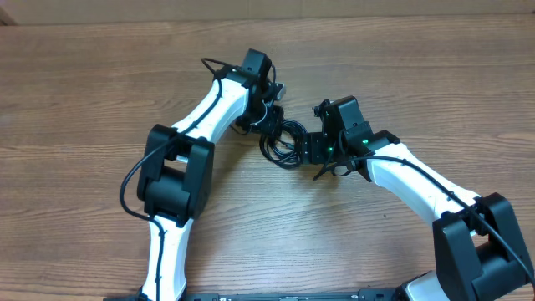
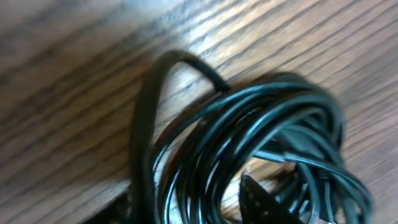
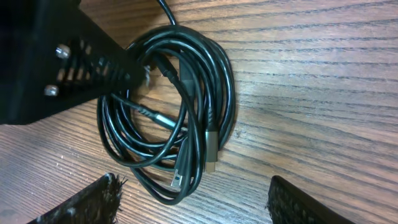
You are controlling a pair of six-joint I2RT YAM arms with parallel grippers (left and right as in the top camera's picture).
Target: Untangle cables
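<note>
The cables (image 1: 282, 138) lie as one small coil of thin black cord on the wooden table, between my two grippers. In the left wrist view the cables (image 2: 249, 124) fill the lower middle and right. My left gripper (image 2: 186, 205) has one dark finger (image 2: 258, 199) inside the coil and the other at the lower left, with several strands between them; whether they pinch is unclear. From the right wrist the cables (image 3: 174, 106) show two plug ends (image 3: 212, 146) near the coil's lower side. My right gripper (image 3: 199, 208) is open just short of the coil, with nothing between its fingers (image 3: 93, 202).
The left arm's black finger (image 3: 81, 68) reaches onto the coil's upper left rim. The wood-grain table (image 1: 84, 84) extends all around, with its far edge along the top. Thick black arm wires (image 1: 418, 163) run along both white arms.
</note>
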